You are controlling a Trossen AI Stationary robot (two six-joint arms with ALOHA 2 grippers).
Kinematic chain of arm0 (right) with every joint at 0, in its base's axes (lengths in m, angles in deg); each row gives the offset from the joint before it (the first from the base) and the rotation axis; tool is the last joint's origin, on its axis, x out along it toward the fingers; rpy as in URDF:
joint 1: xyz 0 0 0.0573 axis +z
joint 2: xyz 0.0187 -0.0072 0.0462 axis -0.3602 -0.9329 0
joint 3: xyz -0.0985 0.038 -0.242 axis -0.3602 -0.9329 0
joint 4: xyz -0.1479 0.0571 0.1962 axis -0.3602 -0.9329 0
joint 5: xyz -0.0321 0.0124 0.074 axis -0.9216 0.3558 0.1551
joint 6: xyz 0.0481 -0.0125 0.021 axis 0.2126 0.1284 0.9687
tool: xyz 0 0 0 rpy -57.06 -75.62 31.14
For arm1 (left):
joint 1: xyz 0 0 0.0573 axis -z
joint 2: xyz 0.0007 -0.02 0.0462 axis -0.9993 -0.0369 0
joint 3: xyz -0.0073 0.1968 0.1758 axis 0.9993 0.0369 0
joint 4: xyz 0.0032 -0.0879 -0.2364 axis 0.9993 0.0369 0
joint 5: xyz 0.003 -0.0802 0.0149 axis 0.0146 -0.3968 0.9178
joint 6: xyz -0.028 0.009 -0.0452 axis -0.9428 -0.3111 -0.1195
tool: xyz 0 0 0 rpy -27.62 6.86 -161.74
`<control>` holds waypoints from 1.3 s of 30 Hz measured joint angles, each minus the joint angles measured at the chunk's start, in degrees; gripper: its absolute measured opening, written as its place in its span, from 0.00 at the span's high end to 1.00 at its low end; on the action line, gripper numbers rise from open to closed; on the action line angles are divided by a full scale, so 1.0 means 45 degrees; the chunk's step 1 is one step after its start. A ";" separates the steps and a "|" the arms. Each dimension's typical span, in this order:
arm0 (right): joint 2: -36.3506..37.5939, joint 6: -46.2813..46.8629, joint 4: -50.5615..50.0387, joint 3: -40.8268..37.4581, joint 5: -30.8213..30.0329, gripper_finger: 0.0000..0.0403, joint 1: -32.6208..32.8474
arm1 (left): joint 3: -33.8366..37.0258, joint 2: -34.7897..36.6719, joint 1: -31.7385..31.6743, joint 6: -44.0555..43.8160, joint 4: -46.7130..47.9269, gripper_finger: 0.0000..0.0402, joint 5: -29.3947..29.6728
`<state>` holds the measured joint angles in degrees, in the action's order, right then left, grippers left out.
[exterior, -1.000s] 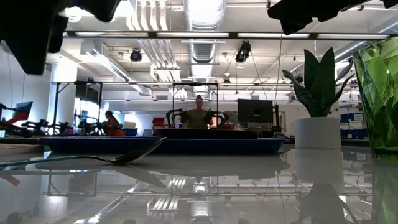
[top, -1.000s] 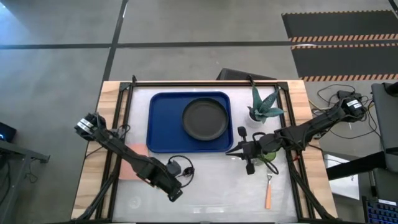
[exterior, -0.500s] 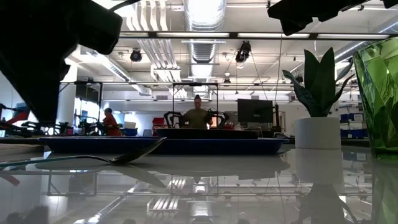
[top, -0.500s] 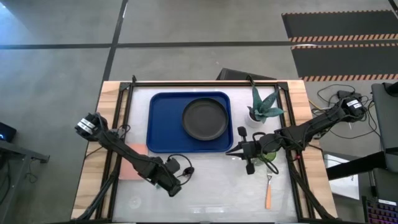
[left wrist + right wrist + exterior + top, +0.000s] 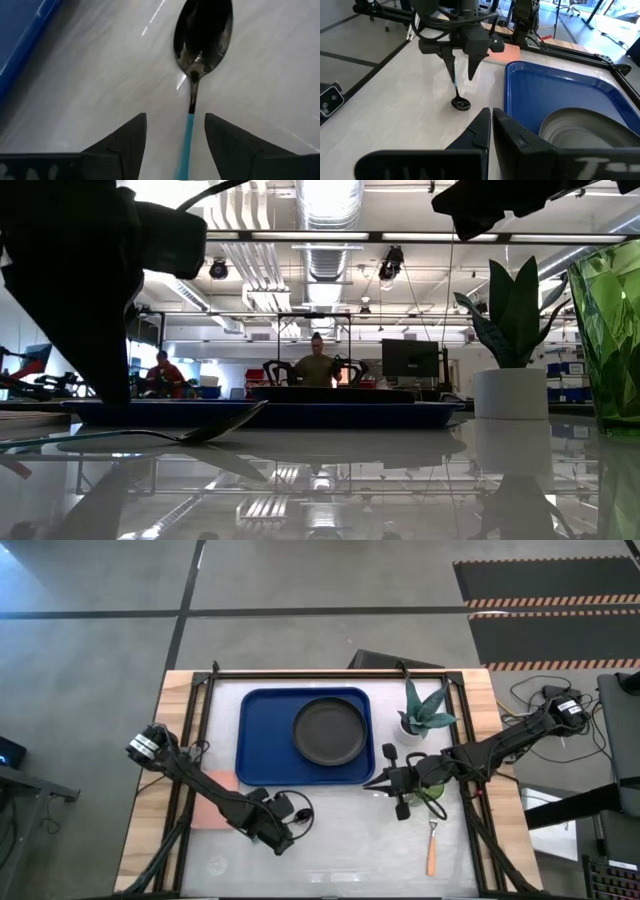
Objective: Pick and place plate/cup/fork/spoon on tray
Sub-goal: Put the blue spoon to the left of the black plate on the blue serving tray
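Note:
The spoon lies flat on the white table top; its dark bowl [image 5: 202, 35] and teal handle [image 5: 188, 140] show in the left wrist view, and the spoon [image 5: 459, 99] shows in the right wrist view. My left gripper [image 5: 175, 120] is open and points down, a finger on either side of the handle without touching it; it also shows in the high view [image 5: 278, 832]. The black plate [image 5: 328, 730] sits on the blue tray [image 5: 262, 740]. My right gripper [image 5: 385, 781] is shut and empty beside the green cup [image 5: 432, 796]. The fork [image 5: 432, 852] lies near the front right.
A potted plant [image 5: 424, 712] stands right of the tray. A pink flat rectangle [image 5: 215, 798] lies under my left arm. A dark cable loop [image 5: 292, 806] hangs by my left gripper. People show in the room beyond the table [image 5: 318, 365].
My left gripper has come down toward the spoon and gone a little toward the table's far edge. The spoon has stayed where it was.

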<state>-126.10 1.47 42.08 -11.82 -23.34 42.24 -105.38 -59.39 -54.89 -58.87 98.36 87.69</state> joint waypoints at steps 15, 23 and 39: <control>0.0000 0.0129 -0.0151 -0.0005 -0.0004 0.98 0.0000 | 0.1606 0.0000 0.0370 0.1000 -0.2594 0.56 0.0804; 0.0000 0.0129 -0.0245 -0.0010 -0.0008 0.98 0.0000 | 0.2294 0.0044 0.0694 0.1657 -0.3491 0.70 0.1583; 0.0000 0.0178 -0.0393 -0.0012 -0.0009 0.98 0.0000 | 0.2177 0.0082 0.0868 0.1689 -0.3310 0.99 0.1594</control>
<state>-126.10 2.27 40.31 -11.88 -23.38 42.24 -95.59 -59.02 -50.99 -51.27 83.46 94.86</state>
